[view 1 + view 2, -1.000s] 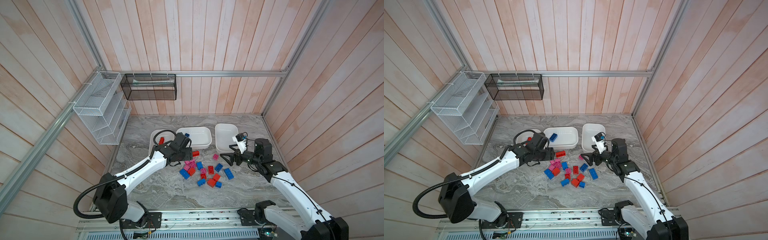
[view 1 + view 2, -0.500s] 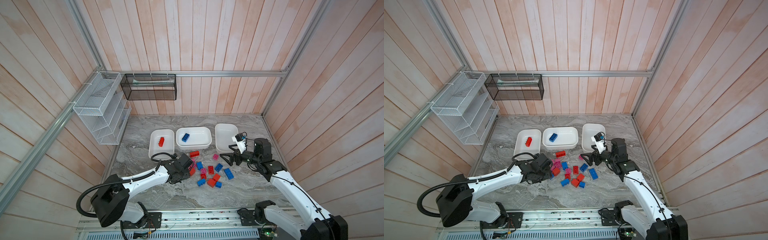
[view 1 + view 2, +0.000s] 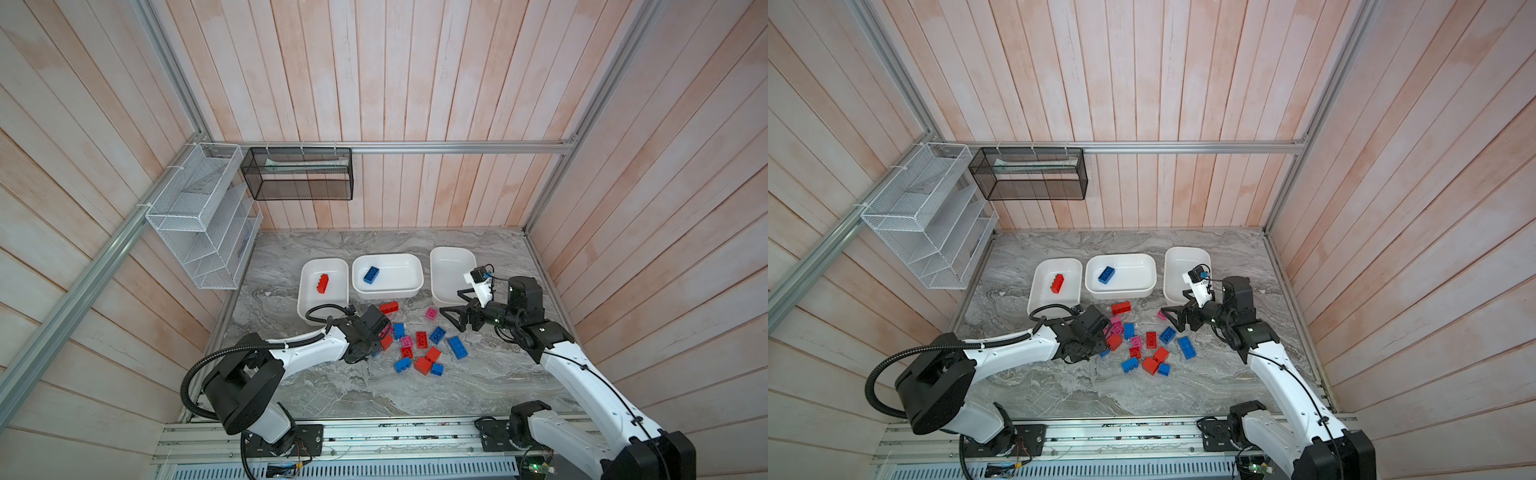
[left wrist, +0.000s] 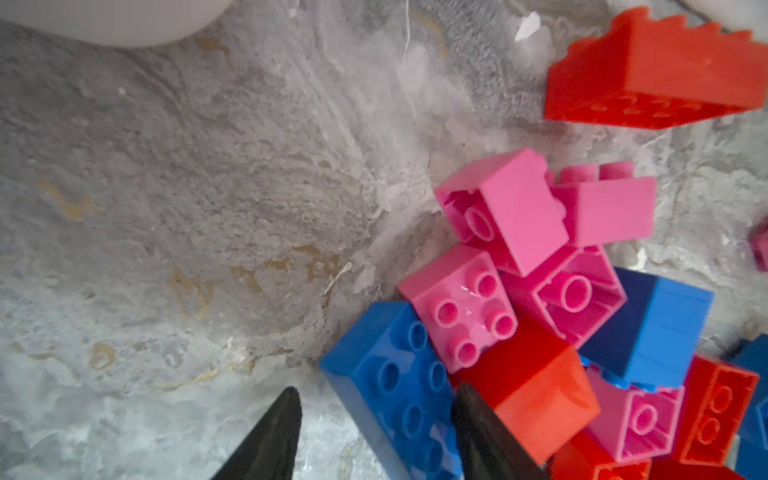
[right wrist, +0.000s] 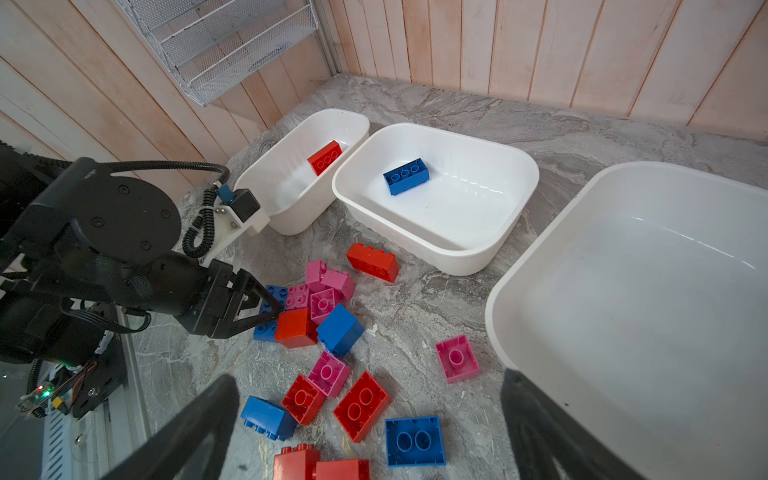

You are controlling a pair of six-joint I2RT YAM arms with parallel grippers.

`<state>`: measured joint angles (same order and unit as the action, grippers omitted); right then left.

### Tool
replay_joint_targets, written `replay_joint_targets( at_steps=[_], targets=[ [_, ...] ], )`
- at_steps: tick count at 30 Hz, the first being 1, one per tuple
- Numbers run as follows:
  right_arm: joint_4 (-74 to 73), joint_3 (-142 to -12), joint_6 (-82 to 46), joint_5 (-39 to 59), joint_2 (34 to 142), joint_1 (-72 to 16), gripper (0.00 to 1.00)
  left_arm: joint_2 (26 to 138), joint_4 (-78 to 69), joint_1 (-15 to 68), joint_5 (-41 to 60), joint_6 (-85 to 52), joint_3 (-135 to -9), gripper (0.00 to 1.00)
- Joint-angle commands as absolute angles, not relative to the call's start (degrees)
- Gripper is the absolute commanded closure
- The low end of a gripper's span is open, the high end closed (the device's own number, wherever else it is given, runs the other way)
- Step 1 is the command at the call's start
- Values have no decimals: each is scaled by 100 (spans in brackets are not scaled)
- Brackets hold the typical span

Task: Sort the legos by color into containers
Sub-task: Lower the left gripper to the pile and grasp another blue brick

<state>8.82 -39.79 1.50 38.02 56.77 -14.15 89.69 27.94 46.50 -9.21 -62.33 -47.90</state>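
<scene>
L end effector (image 4: 376, 392) is low at the edge of the loose legos (image 3: 422, 340) on the tabletop (image 3: 374, 395). Its fingers are approx half apart astride an oblong blue brick (image 4: 395, 374): one is wedged by a square red brick (image 4: 532, 386), the other shows a gap, so no firm hold. R end effector (image 3: 451, 302) hangs wide open, holding nothing, near the right tub (image 3: 436, 257); a red lego (image 3: 323, 284) lies in the left tub (image 3: 307, 270) and a blue lego (image 3: 371, 275) in the middle tub (image 3: 411, 266).
</scene>
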Motion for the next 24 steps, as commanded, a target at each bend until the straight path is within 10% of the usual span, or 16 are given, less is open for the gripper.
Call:
replay_joint_targets(
  at_steps=[1,24],
  targets=[
    [857,-3911,141,3817,5614,-1398,2,9087,2699,4636,-872,-6155,-4816,39],
    [817,-3842,123,3745,5546,-1389,2,9203,3318,4588,-1176,-5583,-4846,77]
  ],
)
